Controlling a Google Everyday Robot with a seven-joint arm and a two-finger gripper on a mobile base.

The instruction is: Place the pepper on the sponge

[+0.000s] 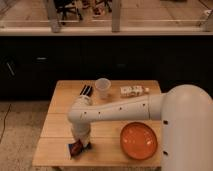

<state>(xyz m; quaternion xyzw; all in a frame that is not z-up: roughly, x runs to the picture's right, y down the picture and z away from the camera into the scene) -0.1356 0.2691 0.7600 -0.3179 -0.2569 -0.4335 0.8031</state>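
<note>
My gripper (78,145) reaches down at the front left of the wooden table (60,100), at the end of the white arm. Right under it lies the dark blue sponge (75,151), with the small reddish pepper (76,147) on or just above it at the fingertips. The wrist hides part of both, and I cannot make out whether the pepper is touching the sponge or still held.
A large round orange plate (138,140) sits at the front right. A white cup (102,87) stands at the back centre, a black ridged oblong object (86,91) to its left and a small pale packet (131,90) to its right. My white body fills the right side.
</note>
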